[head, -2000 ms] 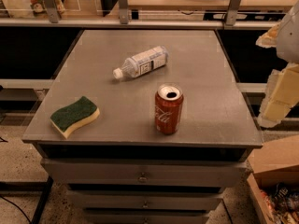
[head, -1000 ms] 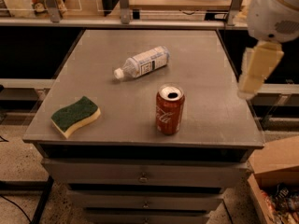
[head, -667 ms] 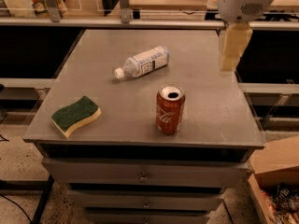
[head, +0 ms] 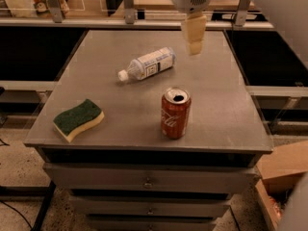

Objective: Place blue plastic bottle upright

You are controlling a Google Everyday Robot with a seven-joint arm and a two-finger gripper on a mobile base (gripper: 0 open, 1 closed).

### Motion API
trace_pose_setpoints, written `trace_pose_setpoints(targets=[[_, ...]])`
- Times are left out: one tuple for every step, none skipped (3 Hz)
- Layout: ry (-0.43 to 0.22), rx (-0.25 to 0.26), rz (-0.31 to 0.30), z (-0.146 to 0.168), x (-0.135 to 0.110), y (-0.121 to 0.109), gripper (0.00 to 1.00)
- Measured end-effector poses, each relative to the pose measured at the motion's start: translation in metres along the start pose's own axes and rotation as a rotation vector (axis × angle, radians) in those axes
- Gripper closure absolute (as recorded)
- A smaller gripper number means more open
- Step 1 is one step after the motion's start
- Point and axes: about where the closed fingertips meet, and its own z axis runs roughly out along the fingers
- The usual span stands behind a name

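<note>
The blue plastic bottle (head: 148, 64) lies on its side on the grey table (head: 216, 105), towards the back middle, its white cap pointing left and front. It is clear with a pale label and a dark printed patch. My gripper (head: 194, 41) hangs above the table's back right part, to the right of the bottle and a little behind it, apart from it. It holds nothing that I can see.
A red soda can (head: 175, 112) stands upright in front of the bottle, near the table's front edge. A green and yellow sponge (head: 78, 119) lies at the front left. A cardboard box (head: 284, 170) sits on the floor at the right. Shelving runs behind the table.
My arm has swung in from the right edge of view, leftward and over the table's back part, closing on the bottle. Bottle, can and sponge have not moved.
</note>
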Motion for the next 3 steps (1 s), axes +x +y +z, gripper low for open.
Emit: trace_pose_setpoints(targets=[[-0.014, -0.022, -0.103, 0.034, -0.03, -0.019, 0.0], [-0.042, -0.053, -0.167, 0.066, -0.053, -0.025, 0.0], [-0.085, -0.09, -0.205, 0.089, -0.072, -0.026, 0.0]])
